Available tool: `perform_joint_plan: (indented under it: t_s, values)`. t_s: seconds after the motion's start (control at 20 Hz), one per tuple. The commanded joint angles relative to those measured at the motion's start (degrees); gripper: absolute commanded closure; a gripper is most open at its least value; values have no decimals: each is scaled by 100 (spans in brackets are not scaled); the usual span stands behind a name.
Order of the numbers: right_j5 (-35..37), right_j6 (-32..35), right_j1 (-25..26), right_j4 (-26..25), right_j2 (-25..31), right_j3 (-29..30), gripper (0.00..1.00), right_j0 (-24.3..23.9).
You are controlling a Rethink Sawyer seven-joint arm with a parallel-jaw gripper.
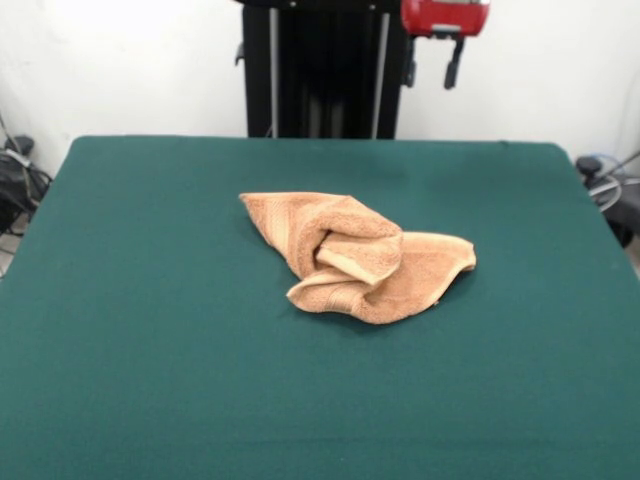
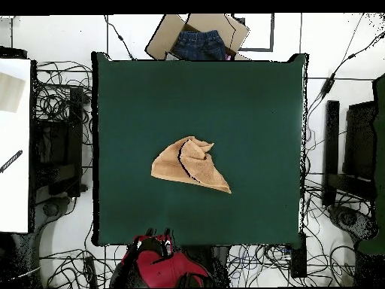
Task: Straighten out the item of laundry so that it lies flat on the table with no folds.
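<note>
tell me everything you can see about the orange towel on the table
The light orange-tan terry-cloth towel lies crumpled near the middle of the dark green felt-topped table, not flat. Several layers fold over one another, with a rolled fold at the centre and a woven border band showing along one edge. One corner tapers to a point. Only the table touches it; the gripper is well away.

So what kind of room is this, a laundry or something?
More likely a robot lab or test room. A red robot arm stands at a green-topped table holding only a crumpled towel, and cables sprawl across the floor around it.
</note>
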Motion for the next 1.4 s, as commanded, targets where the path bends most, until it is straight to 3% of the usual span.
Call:
perform_joint_plan:
  t_s: [0.05, 0.5, 0.8, 1.4]
  values:
    - [-100, 696, 485, 141, 451, -400, 0, -20]
    - [-547, 700, 1053, -13, 513, -502, 0, -199]
    - [-465, 626, 1422, 40, 758, -777, 0, -395]
    - [-161, 595, 1623, 200, 943, -1035, 0, -496]
